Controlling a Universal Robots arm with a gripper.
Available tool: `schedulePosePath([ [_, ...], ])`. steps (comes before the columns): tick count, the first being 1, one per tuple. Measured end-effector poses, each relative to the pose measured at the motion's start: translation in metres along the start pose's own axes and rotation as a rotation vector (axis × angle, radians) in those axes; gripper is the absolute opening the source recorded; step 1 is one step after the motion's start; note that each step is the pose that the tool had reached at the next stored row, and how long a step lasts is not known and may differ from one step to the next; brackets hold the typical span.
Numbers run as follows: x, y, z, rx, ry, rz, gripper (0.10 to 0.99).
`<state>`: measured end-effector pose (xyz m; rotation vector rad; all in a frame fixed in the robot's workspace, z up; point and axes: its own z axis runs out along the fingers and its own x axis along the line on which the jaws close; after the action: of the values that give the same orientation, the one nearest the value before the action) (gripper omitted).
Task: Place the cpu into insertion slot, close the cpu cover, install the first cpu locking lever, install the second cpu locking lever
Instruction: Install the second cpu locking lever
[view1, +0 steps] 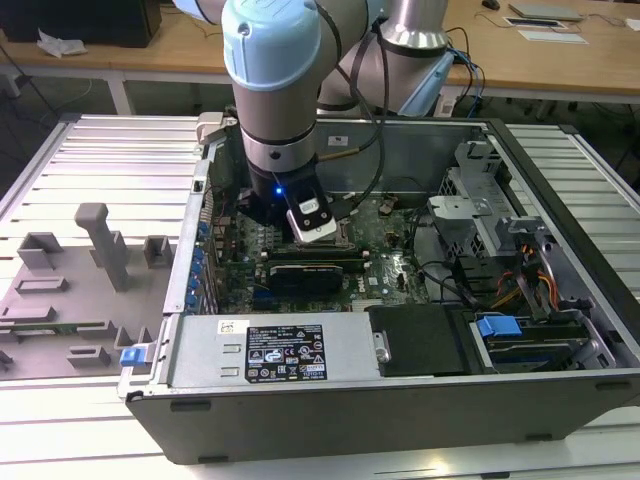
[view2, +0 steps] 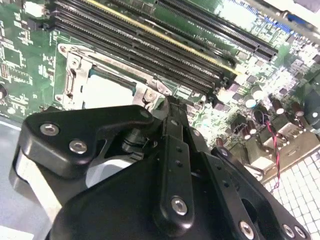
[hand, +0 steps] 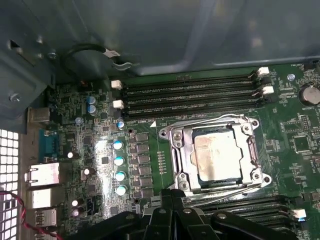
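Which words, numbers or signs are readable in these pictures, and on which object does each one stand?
None can be read with confidence.
The black label on the computer case: print too small to read.
The white sticker beside it: too small to read.
White markings on the motherboard: blurred, not readable.
The cpu top: no readable marking.

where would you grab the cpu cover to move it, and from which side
Judging from the first wrist view, the cpu cover lies flat over the insertion slot, framing the cpu. It is a thin plate, so probably only an edge offers purchase: come from above and pinch or hook the frame bar on the side nearest the gripper, clear of the memory slots.
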<state>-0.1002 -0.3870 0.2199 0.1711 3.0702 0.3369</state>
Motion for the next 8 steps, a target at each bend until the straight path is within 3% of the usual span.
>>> schedulePosePath([
  [6,-0.0039,-0.0079,-0.0007,0.000,0.0004,0.000,0.106],
  [8,-0.0047,-0.0087,0.0023,0.000,0.0003,0.000,0.106],
])
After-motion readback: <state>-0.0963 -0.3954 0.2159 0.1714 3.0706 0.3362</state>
